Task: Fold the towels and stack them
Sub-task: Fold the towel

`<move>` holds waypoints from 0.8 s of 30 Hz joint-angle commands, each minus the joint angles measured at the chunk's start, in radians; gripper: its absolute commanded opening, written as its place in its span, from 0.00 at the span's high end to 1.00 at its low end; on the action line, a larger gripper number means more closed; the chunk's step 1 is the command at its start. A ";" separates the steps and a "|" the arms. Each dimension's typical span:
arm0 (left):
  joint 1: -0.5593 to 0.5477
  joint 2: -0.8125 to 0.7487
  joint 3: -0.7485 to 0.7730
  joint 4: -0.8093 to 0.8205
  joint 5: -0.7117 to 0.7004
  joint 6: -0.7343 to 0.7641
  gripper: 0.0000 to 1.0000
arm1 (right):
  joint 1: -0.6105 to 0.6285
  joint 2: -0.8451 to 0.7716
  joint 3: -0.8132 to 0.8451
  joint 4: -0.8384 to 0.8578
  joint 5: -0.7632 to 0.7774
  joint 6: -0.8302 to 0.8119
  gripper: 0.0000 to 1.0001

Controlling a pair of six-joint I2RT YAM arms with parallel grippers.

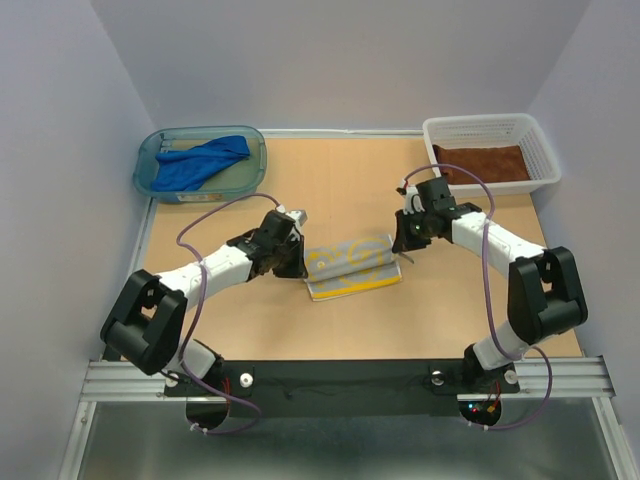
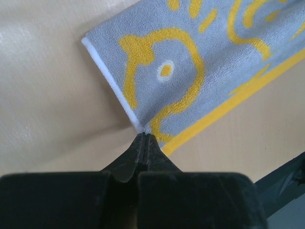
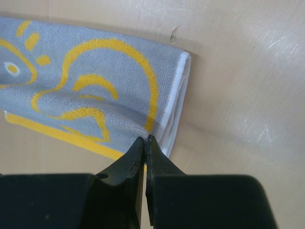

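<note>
I'm looking down on a tan worktop (image 1: pixel 330 190) boxed in by pale lilac walls. A teal tub (image 1: pixel 150 152) at far left holds the blue towel (image 1: pixel 205 162), and a white basket (image 1: pixel 541 140) at far right holds the rust-brown towel (image 1: pixel 480 163). The grey towel with yellow patterns (image 1: pixel 350 265) lies folded mid-worktop, long axis left to right. Both arms reach in low, elbows outward. The left claw (image 2: pixel 144 136) is closed at its left-end corner and the right claw (image 3: pixel 147 139) is closed at its right end. Both are pinching cloth.
</note>
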 commanded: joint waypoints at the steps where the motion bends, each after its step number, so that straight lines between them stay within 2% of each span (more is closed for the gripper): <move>1: -0.021 -0.045 0.002 -0.041 -0.018 -0.010 1.00 | -0.002 -0.042 -0.008 0.013 0.037 0.015 1.00; 13: -0.052 -0.010 -0.056 -0.041 -0.057 -0.018 1.00 | -0.003 -0.016 -0.066 0.015 0.025 0.058 0.99; 16: -0.056 -0.002 -0.057 -0.043 -0.054 -0.022 0.92 | -0.003 -0.014 -0.074 0.013 0.020 0.070 0.92; 17: -0.056 -0.004 -0.054 -0.044 -0.049 -0.022 0.84 | -0.003 -0.019 -0.075 0.013 0.013 0.072 0.83; 19: -0.059 -0.016 -0.048 -0.058 -0.034 -0.025 0.76 | -0.003 -0.042 -0.075 0.012 0.010 0.081 0.75; 20: -0.061 -0.022 -0.038 -0.078 -0.029 -0.025 0.67 | -0.003 -0.068 -0.072 0.009 -0.004 0.083 0.68; 21: -0.068 -0.033 -0.033 -0.089 -0.026 -0.028 0.53 | -0.002 -0.083 -0.063 0.000 -0.019 0.084 0.65; 22: -0.075 -0.060 -0.022 -0.107 -0.023 -0.032 0.47 | -0.002 -0.095 -0.055 -0.008 -0.039 0.084 0.63; 23: -0.078 -0.079 -0.018 -0.116 -0.023 -0.042 0.37 | 0.003 -0.114 -0.046 -0.029 -0.084 0.084 0.59; 24: -0.084 -0.115 -0.008 -0.127 -0.021 -0.047 0.34 | 0.007 -0.120 -0.025 -0.039 -0.096 0.084 0.57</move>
